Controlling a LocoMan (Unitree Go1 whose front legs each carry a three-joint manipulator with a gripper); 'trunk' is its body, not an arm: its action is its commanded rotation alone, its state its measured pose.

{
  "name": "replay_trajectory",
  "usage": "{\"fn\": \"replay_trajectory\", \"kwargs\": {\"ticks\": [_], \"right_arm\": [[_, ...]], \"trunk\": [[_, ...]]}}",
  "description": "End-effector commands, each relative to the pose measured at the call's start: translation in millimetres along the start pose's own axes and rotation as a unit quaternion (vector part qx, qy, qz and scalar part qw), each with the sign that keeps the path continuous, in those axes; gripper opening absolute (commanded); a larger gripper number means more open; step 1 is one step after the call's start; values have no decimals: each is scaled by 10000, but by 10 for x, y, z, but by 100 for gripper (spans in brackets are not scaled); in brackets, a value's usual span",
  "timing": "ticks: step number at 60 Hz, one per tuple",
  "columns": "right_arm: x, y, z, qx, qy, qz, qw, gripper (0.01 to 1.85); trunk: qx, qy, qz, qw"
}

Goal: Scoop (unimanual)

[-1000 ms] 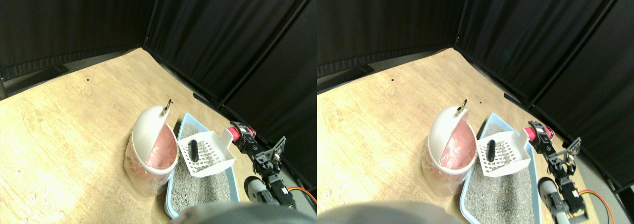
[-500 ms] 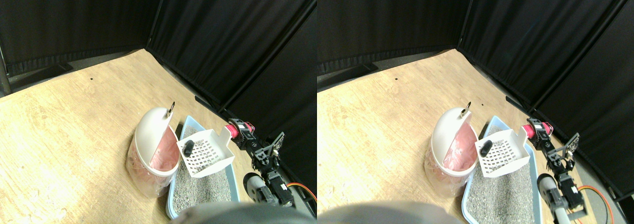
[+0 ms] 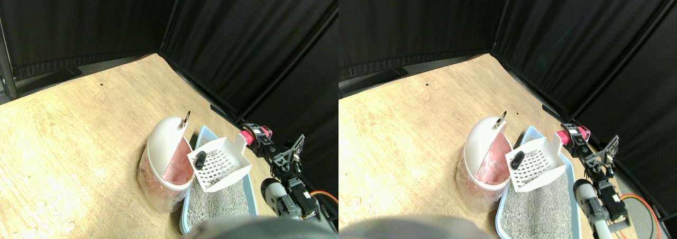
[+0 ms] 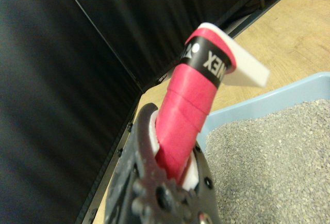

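Note:
My right gripper (image 3: 255, 140) is shut on the pink wrapped handle (image 3: 246, 137) of a white slotted scoop (image 3: 221, 166), which it holds in the air over the blue litter tray (image 3: 201, 131). A dark lump (image 3: 200, 158) lies at the scoop's front corner, right at the rim of the white bin (image 3: 158, 183) with its pink liner (image 3: 179, 162). In the wrist view the pink handle (image 4: 188, 113) runs up between the jaw pads of the gripper (image 4: 175, 157), with grey litter (image 4: 268, 157) beside it.
The bin's domed lid (image 3: 164, 138) stands tipped open with a metal ring (image 3: 186, 117) on top. Black curtains (image 3: 238, 43) close off the back and right, close behind the arm. A wooden tabletop spreads to the left.
The scoop has swung closer to the bin and tipped toward it. The dark lump has slid from the scoop's middle to its front corner at the bin's rim. The camera has shifted slightly.

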Motion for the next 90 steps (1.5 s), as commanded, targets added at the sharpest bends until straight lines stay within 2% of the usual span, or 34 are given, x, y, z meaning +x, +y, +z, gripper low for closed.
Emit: {"fn": "replay_trajectory", "kwargs": {"ticks": [1,15,25,34,49,57,58,63,76,85,90], "right_arm": [[10,39,134,-170,-153,52,9997,6],[33,107,209,-640,47,-182,9978,6],[47,142,212,-1067,44,-423,9934,6],[62,161,212,-1136,98,-579,9918,6],[84,138,176,-1229,65,-458,9913,6],[63,127,173,-1309,-12,-449,9904,6],[57,126,176,-1309,-17,-457,9903,6],[34,128,218,-1188,107,-554,9913,6],[-9,96,221,-939,33,-561,9940,6],[-63,-28,112,-331,-294,-464,9979,6],[-128,-150,12,201,-641,-506,9965,6]], "trunk": [[-151,36,117,9998],[-204,0,162,9997],[-225,-6,174,9996],[-271,-14,207,9994],[-274,31,197,9994],[-261,31,180,9995],[-263,-1,164,9995],[-263,-1,164,9995],[-166,4,81,9998],[-15,11,-52,10000],[74,34,-132,9999]]}}
